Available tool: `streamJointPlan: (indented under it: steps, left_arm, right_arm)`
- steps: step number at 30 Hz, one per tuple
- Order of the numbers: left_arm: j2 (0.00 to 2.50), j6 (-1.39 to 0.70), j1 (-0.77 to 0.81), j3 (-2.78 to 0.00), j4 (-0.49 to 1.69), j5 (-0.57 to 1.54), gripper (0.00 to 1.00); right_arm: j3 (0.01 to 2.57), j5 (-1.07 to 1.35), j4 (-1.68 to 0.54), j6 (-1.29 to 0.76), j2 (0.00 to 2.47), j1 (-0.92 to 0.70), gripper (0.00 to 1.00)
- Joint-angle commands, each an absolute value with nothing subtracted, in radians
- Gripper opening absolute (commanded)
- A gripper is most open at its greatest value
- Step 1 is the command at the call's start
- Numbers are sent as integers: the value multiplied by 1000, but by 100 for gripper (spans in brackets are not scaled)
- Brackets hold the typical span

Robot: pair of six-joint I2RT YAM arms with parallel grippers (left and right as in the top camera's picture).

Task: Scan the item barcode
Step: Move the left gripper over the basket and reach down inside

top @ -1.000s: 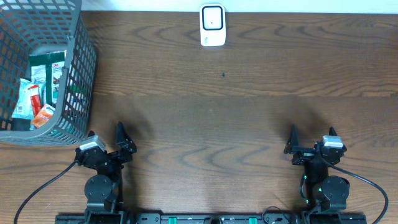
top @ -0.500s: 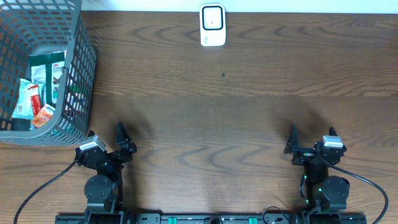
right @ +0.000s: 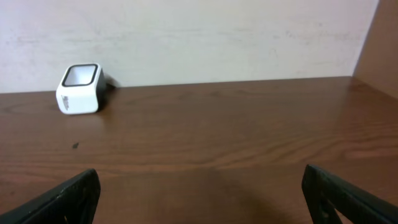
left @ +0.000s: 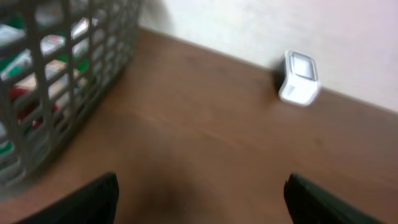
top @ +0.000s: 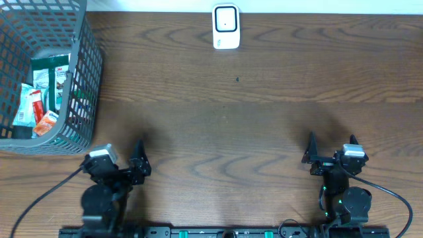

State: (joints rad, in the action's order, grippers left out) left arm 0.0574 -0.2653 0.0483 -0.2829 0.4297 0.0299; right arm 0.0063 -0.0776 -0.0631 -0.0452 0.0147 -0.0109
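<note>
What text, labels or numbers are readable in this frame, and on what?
None can be read.
Packets in the basket: printing shows, but it is too small in the overhead view and blurred in the left wrist view.
Scanner: no lettering visible.
</note>
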Motion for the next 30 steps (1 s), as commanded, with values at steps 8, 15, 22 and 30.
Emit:
streamJointPlan:
  steps: [8, 15, 22, 30]
  left_arm:
    - [601, -293, 45, -1045, 947, 147, 86]
    - [1035, -262, 45, -1573, 1353, 146, 86]
    - [1352, -263, 45, -1912, 1558, 147, 86]
    - [1467, -263, 45, -1917, 1518, 146, 37]
  right_arm:
    - [6, -77, -68, -59, 9, -20, 99]
    - [6, -77, -68, -59, 9, -20, 99]
    - [6, -77, -68, -59, 9, -20, 99]
    - [6, -77, -68, -59, 9, -20, 99]
